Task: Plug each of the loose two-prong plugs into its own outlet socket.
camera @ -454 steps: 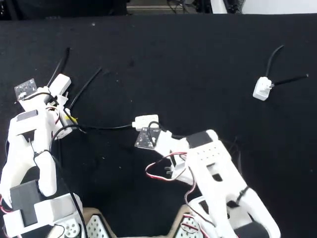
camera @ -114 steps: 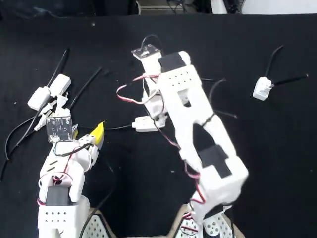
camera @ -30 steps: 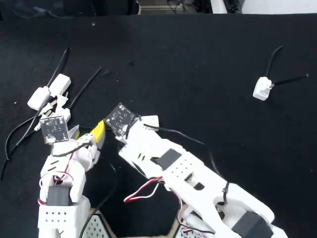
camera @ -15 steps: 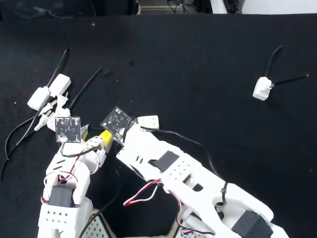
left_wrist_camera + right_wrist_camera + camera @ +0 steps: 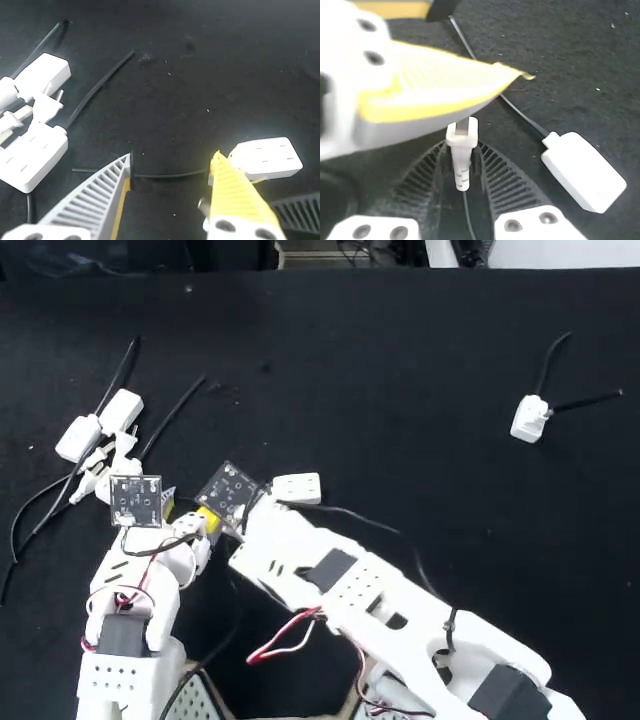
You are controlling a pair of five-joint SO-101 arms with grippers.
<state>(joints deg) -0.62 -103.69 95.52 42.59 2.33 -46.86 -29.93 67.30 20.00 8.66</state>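
My right gripper (image 5: 462, 146) is shut on a small white two-prong plug (image 5: 461, 167), its prongs pointing away from the wrist. My left gripper (image 5: 170, 160) stands open right beside it, and its yellow finger (image 5: 425, 92) crosses just above the plug. A thin black cable (image 5: 165, 175) runs between the left fingers. The white outlet socket (image 5: 297, 488) lies just past both grippers, also seen as the socket (image 5: 265, 157) and the socket (image 5: 582, 170). In the high view the two arms meet near the left gripper (image 5: 188, 512) at front left.
Three more white outlet blocks (image 5: 120, 410) (image 5: 78, 437) lie at the far left with loose plugs (image 5: 95, 475) and black cables (image 5: 170, 415) around them. Another outlet block (image 5: 528, 420) with cables sits at the far right. The right arm (image 5: 340, 585) spans the front centre.
The left gripper has swung right toward the right gripper. The right gripper, holding the plug, shifted left and nearer, so the two now sit close together.
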